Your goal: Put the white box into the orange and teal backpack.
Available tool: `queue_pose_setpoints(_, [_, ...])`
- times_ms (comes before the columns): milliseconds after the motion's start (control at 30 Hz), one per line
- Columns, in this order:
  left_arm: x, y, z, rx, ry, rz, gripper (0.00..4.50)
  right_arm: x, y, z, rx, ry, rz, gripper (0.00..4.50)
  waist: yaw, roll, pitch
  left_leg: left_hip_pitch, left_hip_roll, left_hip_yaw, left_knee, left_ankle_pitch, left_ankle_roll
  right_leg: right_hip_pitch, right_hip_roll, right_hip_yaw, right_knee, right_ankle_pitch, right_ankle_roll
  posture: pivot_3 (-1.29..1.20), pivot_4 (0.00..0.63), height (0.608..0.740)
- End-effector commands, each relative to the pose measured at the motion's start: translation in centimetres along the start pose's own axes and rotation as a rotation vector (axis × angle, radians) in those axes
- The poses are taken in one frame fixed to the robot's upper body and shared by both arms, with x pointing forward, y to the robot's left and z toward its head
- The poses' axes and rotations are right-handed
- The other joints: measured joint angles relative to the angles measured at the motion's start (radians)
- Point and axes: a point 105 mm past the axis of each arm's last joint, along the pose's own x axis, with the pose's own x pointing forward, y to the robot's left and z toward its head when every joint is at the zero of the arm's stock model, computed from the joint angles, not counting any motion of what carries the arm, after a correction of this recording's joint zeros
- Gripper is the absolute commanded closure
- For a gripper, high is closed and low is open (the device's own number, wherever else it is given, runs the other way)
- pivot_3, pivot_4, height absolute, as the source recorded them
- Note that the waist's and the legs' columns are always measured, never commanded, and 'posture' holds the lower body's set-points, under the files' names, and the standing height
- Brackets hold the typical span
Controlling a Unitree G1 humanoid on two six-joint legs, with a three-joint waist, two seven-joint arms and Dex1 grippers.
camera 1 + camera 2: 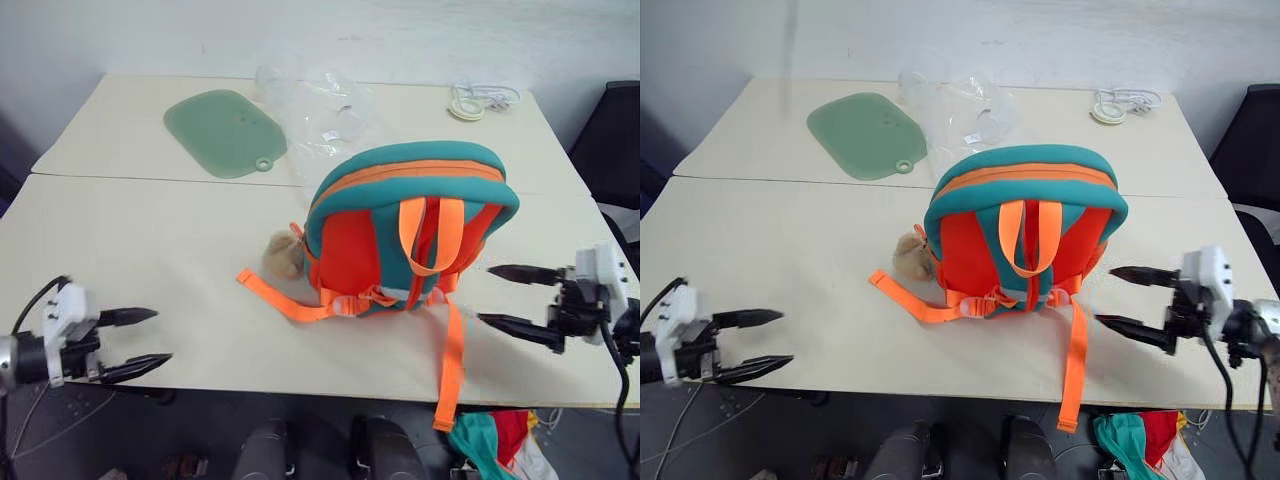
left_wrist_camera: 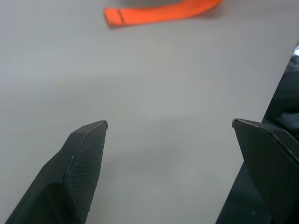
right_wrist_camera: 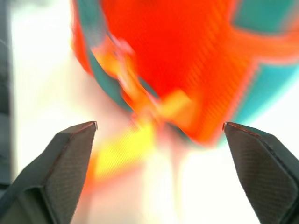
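1. Standing upright near the middle of the cream table [image 1: 120, 280], the orange and teal backpack [image 1: 400, 240] is seen from its strap side, teal top uppermost.
2. One orange strap [image 1: 285, 298] is laid flat on the tabletop toward the robot's left; a second strap [image 1: 452, 365] is draped over the near table edge.
3. A tan plush head [image 1: 283, 255] is noted touching the backpack's lower left side.
4. The white box cannot be made out anywhere on the table; whether it is inside the backpack cannot be told.
5. The left gripper [image 1: 140, 343] is held at the near left table edge, well apart from the backpack. Its jaws are spread wide with nothing between them; in the left wrist view bare tabletop is seen between the fingers [image 2: 79, 158].
6. The right gripper [image 1: 505, 295] is held just beside the backpack's right side, not touching it. Its jaws are likewise spread and empty; the backpack is seen blurred beyond them in the right wrist view.
7. A pale green mat [image 1: 225, 132] is lying flat on the far table, with a clear plastic bag [image 1: 320, 115] beside it, behind the backpack.
8. A white coiled cable [image 1: 475, 100] is recorded at the far right.
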Motion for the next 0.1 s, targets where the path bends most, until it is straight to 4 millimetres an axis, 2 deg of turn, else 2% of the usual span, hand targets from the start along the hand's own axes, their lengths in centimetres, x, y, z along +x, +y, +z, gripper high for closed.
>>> queue_pose_setpoints(33, [-0.21, 0.42, 1.95, 0.097, -0.065, 0.074, 0.0, -1.3, -0.95, -0.02, -0.154, 0.039, 0.0, 0.05, 0.002, 0.001, 0.0, 0.0, 0.0, 0.0, 0.0, 0.0, -0.001, 0.0, 0.0, 0.0, 0.0, 0.0, 0.0, 0.0, 0.15, 0.74])
queue_pose_setpoints(100, [0.31, 0.46, 2.6, 0.106, -0.108, 0.081, 0.0, -1.17, -1.35, -0.46, -0.159, 0.037, -0.012, 0.05, 0.002, 0.001, 0.0, 0.0, 0.0, -0.001, 0.0, 0.001, -0.002, -0.001, 0.0, 0.0, 0.001, 0.0, 0.0, 0.0, 0.15, 0.74])
